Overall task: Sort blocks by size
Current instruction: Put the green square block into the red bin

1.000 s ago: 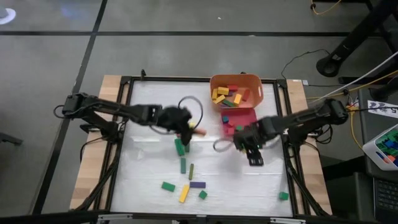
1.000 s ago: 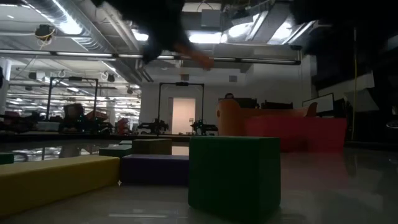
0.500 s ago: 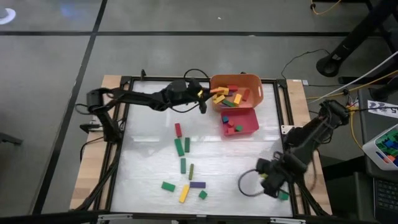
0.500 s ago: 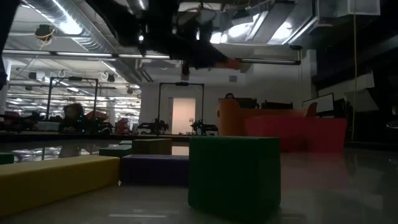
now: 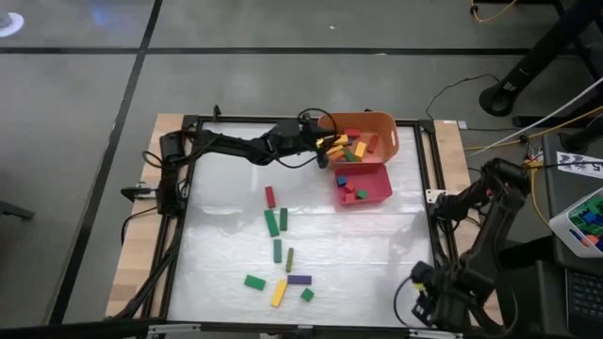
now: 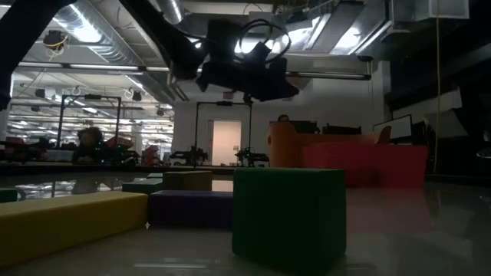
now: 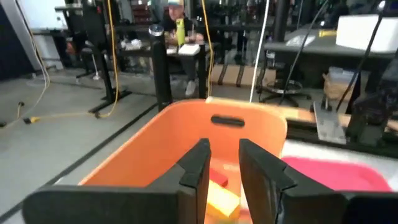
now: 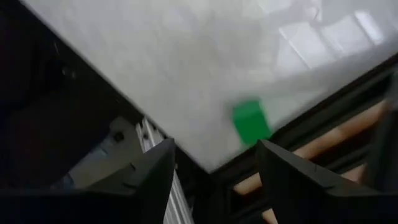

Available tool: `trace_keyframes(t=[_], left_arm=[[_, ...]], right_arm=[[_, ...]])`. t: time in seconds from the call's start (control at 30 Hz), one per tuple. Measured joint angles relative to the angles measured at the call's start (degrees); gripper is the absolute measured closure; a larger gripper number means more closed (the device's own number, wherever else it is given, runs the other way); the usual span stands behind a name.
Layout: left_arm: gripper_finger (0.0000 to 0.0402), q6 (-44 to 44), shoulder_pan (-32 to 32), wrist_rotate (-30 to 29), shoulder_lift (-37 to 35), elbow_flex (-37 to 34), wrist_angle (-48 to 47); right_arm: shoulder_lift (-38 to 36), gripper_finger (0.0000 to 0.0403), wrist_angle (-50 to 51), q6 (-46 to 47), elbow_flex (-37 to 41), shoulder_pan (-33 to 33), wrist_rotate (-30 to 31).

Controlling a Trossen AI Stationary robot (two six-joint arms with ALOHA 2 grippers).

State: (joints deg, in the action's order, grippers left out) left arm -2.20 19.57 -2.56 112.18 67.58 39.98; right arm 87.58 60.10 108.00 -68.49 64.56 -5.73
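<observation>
Several loose blocks lie flat on the white table: a red bar [image 5: 269, 197], green bars [image 5: 272, 223], a yellow bar [image 5: 279, 293], a purple bar [image 5: 300, 280] and a green cube [image 5: 307, 295]. My left gripper [image 5: 316, 143] hangs over the left rim of the orange bin [image 5: 358, 137]. Its fingers stand a little apart, with a yellow block in the bin showing between them in the left wrist view [image 7: 224, 158]. My right gripper [image 5: 426, 294] is open above a lone green cube [image 8: 252, 122] at the table's near right corner.
The orange bin holds several yellow, red and green bars [image 7: 217, 199]. The pink-red tray [image 5: 377, 188] next to it holds a few small cubes. The black table frame [image 8: 205, 180] runs close beside the lone green cube. People sit at desks far behind the table.
My left gripper has gone from the table's middle toward the far edge, up to the orange bin, carrying an orange-red block that no longer shows between its fingers. My right gripper has gone from beside the pink-red tray to the near right corner.
</observation>
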Motion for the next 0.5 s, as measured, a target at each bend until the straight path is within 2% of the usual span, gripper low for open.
trace_keyframes(t=[0.23,0.5], left_arm=[[0.0327,-0.14,-1.56,0.02,-0.34,1.71,-0.45],[0.0327,-0.17,-3.52,0.01,-0.46,2.48,-1.04]], right_arm=[[6.24,0.0178,-6.65,-0.04,0.0,2.31,-1.07],[12.04,0.0178,-4.08,-3.23,0.0,2.07,-7.81]])
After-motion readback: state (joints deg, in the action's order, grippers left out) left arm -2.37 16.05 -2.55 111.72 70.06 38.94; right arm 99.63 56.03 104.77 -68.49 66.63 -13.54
